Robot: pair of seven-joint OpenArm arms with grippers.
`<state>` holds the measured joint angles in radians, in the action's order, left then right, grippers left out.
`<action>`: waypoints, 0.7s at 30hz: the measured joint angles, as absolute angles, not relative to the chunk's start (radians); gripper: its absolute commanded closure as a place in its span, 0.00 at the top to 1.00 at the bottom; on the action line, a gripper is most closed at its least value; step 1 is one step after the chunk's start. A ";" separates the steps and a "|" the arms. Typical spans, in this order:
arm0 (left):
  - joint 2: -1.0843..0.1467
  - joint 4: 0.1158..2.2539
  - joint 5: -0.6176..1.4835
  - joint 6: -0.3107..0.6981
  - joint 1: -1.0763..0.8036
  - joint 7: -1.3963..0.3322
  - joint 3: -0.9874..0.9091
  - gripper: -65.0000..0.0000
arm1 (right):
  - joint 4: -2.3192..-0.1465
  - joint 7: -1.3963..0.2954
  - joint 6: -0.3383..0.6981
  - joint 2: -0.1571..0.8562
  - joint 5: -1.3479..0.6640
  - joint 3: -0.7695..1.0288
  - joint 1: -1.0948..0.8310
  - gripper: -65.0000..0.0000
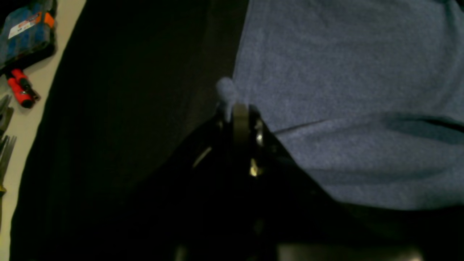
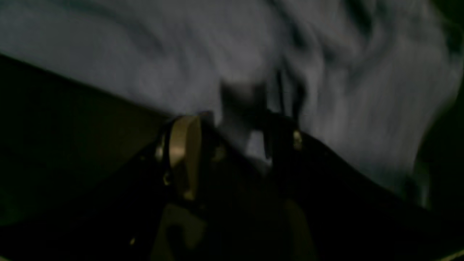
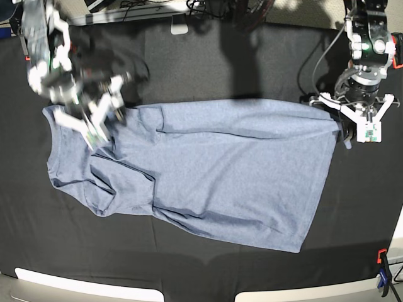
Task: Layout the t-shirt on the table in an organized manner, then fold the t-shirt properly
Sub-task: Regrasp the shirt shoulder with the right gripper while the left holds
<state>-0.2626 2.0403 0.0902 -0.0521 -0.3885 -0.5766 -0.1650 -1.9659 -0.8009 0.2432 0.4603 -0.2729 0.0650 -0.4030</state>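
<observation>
The blue-grey t-shirt lies spread lengthwise across the black table, plain side up, with its collar end bunched at the left and a sleeve folded under. In the base view my left gripper is at the right, over the shirt's hem corner. The left wrist view shows the left gripper shut on a small tuft of the t-shirt. My right gripper, blurred by motion, hovers over the shoulder area. In the right wrist view the right gripper has its jaws apart above rumpled cloth.
A red-handled tool and a blue-and-orange case lie on the pale surface past the table cloth. An orange-and-blue clamp grips the table's front right edge. Cables run along the back.
</observation>
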 measured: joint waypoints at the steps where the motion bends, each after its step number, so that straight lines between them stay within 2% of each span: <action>1: -0.263 2.040 0.091 -0.052 -0.389 -0.577 -0.165 0.00 | -1.965 -0.790 0.237 0.439 -0.269 0.104 -0.431 0.46; 5: -0.263 2.040 0.091 -0.052 -0.388 -0.576 -0.165 0.00 | -1.964 -0.779 0.234 0.350 -0.266 0.242 -0.462 0.46; 9: -0.263 2.040 0.090 -0.052 -0.388 -0.576 -0.165 0.00 | -1.903 -0.762 0.235 0.294 -0.270 0.308 -0.462 0.46; 16: -0.263 2.040 0.090 -0.051 -0.388 -0.576 -0.165 0.00 | -1.757 -0.751 0.234 0.281 -0.397 0.308 -0.423 0.46; 21: -0.263 2.040 0.090 -0.051 -0.388 -0.576 -0.165 0.00 | -1.684 -0.742 0.235 0.265 -0.398 0.310 -0.352 0.46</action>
